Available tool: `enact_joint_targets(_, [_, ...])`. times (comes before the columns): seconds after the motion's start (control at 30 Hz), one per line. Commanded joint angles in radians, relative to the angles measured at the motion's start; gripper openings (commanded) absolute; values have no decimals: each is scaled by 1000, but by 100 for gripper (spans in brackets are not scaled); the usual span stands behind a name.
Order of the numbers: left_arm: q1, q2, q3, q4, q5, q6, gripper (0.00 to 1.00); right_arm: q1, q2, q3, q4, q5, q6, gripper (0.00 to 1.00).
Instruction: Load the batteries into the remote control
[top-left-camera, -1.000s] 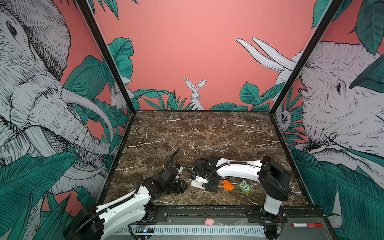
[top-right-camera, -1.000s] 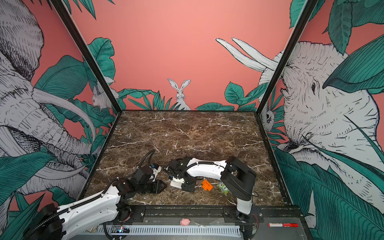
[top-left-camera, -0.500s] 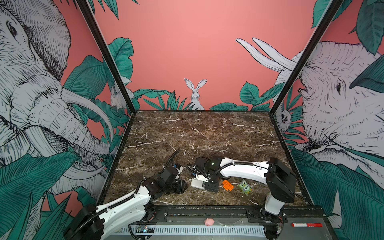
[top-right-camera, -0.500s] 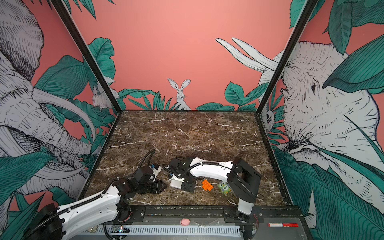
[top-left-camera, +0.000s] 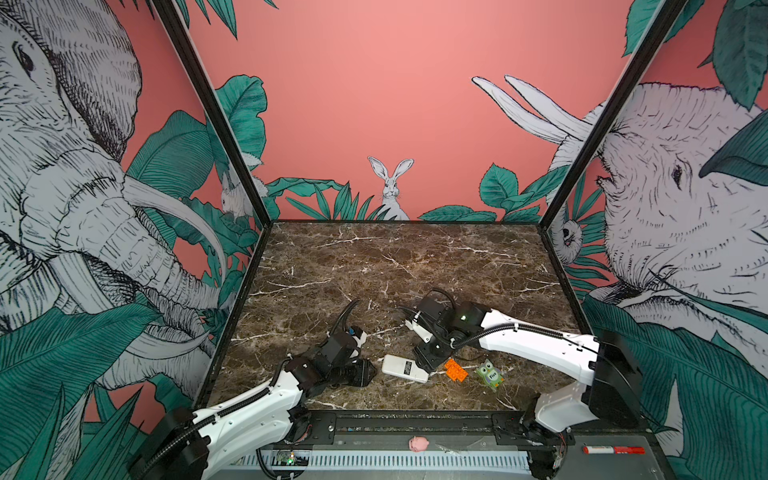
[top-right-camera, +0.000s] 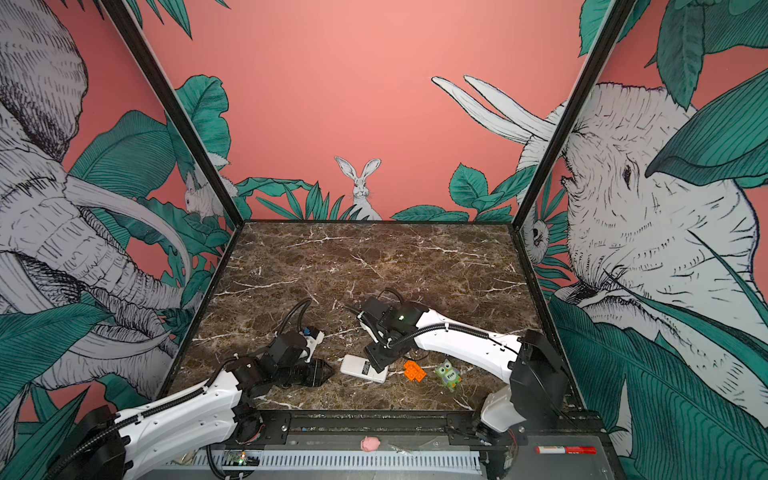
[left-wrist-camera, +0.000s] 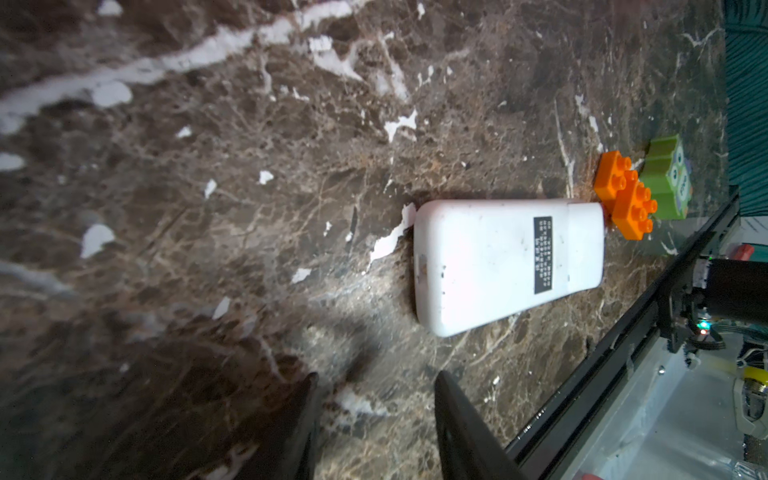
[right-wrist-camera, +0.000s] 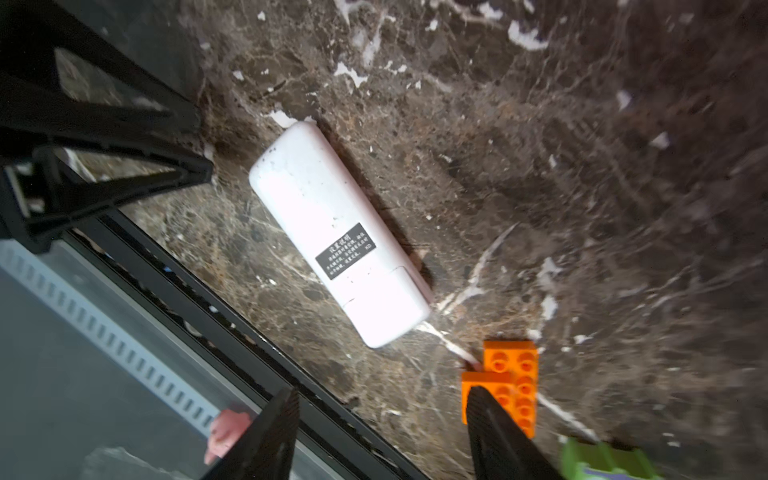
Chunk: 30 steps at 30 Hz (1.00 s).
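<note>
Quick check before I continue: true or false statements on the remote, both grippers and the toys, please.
1. The remote control lies white back up, label showing. True.
2. The left gripper is shut on the remote control. False: its jaws are open and empty.
3. The orange brick sits between the remote control and the owl toy. True.
4. The right gripper is shut. False: its jaws are open, holding nothing.

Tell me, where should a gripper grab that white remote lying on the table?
Probably across its two long edges, near the middle, coming straight down from above. The remote control lies flat, label side up, long and narrow, so the short width is the easy span; the orange brick crowds one end.
</note>
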Motion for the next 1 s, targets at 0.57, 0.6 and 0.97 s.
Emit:
enact_joint_targets(0.57, [6, 100, 82, 71, 17, 105, 48, -36, -61, -303, 375, -90, 491, 52])
enact_joint_targets(0.6, [6, 104, 85, 74, 26, 109, 49, -37, -59, -307, 379, -87, 492, 52])
enact_joint_targets(0.97, [5, 140, 95, 92, 60, 123, 52, -57, -40, -367, 465, -77, 521, 46])
